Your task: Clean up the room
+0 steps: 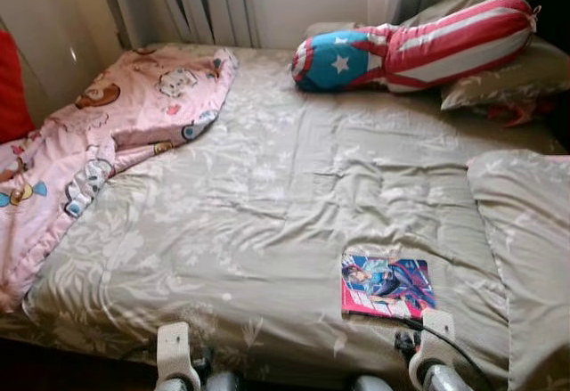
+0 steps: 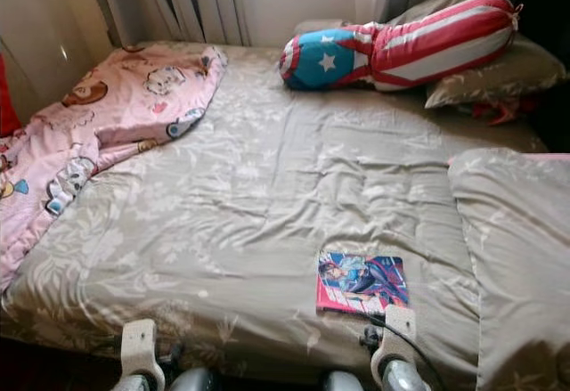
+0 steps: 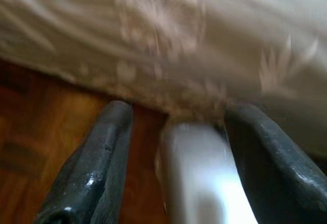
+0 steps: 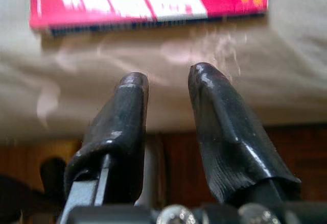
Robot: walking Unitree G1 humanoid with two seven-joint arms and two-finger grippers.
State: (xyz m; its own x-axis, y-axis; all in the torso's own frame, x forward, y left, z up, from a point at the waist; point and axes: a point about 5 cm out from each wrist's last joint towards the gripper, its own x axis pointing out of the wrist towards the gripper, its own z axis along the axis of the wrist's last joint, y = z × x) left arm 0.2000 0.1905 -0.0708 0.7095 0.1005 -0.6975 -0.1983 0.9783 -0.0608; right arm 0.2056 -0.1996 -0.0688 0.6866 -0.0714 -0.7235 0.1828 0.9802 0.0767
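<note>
The book [image 1: 387,286] lies flat on the bed [image 1: 267,213], near the front edge on my right side, with its red cover up and its spine toward me. It is thin and the cover below it is soft, so I judge the main risk is that my fingers push into the bedding and pinch cloth together with the book, or slide the book away instead of taking it. It could also slip over the edge to the floor if I push it sideways toward myself.

My right gripper [image 4: 166,78] is just above the bed edge and points forward and down toward the bed. Its fingers [image 4: 130,89] are released, with a small gap between them and nothing inside. The book is beyond the tips and a little to the left of the gap, not touching them.

My left gripper [image 3: 176,114] is low at the bed edge, well apart from the book. Its fingers are spread and they hold nothing.

A pink blanket [image 1: 116,115] lies crumpled at the far left, and a striped pillow [image 1: 419,48] lies at the head of the bed.
</note>
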